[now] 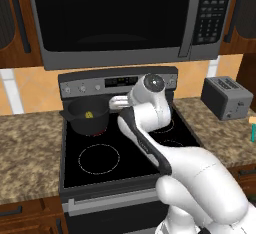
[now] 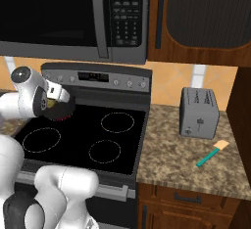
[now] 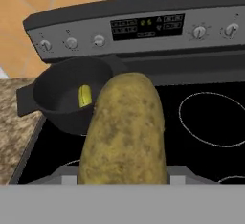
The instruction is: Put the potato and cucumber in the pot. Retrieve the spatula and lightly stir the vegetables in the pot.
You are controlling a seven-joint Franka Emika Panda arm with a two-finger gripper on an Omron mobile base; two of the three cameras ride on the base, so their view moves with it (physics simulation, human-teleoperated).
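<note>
Hand view showed you the pincer (image 3: 122, 177) clamped on the tan, speckled oval potato (image 3: 123, 129), held above the black glass stovetop (image 3: 201, 161). Just beyond it sat the round dark grey pot (image 3: 62, 98), the small yellow-green cucumber (image 3: 84, 95) lying inside. Your teal-handled spatula (image 2: 212, 153) lay on the speckled tabletop (image 2: 171, 159) near the grey toaster (image 2: 198, 112).
</note>
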